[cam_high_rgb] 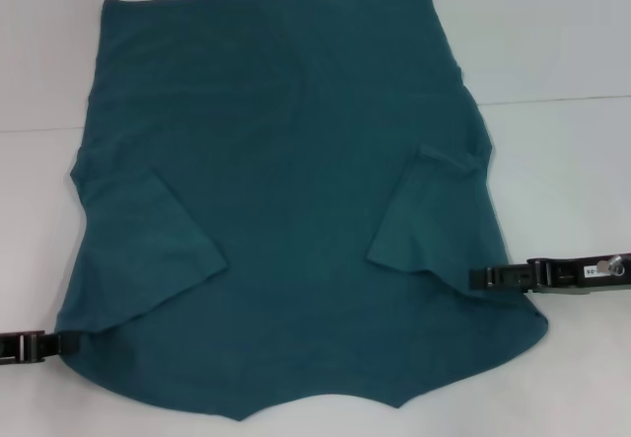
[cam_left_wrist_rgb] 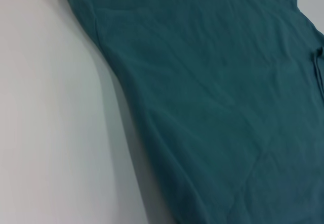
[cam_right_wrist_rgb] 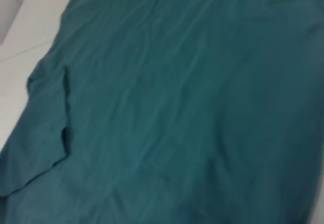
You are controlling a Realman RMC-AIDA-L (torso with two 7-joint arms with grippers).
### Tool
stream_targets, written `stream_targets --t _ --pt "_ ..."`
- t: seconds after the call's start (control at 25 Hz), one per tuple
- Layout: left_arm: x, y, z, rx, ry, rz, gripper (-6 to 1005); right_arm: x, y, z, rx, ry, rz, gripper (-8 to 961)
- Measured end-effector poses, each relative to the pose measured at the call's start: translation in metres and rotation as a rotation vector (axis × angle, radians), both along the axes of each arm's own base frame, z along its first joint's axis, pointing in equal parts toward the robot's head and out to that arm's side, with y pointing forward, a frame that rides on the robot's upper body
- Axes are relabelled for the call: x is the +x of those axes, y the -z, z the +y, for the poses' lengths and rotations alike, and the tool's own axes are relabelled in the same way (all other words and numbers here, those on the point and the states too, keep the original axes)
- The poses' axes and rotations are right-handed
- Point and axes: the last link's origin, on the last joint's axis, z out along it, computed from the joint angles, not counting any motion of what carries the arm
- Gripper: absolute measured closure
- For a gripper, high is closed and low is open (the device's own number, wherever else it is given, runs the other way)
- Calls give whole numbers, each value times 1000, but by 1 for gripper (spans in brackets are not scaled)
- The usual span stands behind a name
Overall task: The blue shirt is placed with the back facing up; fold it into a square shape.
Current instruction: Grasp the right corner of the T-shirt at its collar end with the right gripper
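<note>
On the white table (cam_high_rgb: 562,151) lies the dark teal-blue fabric shirt (cam_high_rgb: 286,190), sleeves folded inward. Left gripper (cam_high_rgb: 61,343) and right gripper (cam_high_rgb: 478,277) reach in level, the left pinching a near edge; whether the right is open or closed cannot be told.

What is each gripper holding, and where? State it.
The left gripper holds the shirt's near left edge; whether the right gripper holds anything cannot be told. The left gripper and right gripper each meet a near side edge of the shirt.

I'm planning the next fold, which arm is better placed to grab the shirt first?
The left: the right gripper overlaps the blue shirt below its folded sleeve, but whether it holds the fabric cannot be told, while the left gripper already holds the shirt's edge.
</note>
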Motion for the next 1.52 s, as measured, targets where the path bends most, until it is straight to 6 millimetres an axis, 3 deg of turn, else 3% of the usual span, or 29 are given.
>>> stream_targets --t 0.6,1.52 --pt "0 2 -1 -4 1 -1 975 -22 8 -9 -79 -92 105 54" --pt "4 5 6 2 5 -9 975 -12 -3 -6 -150 -6 9 59"
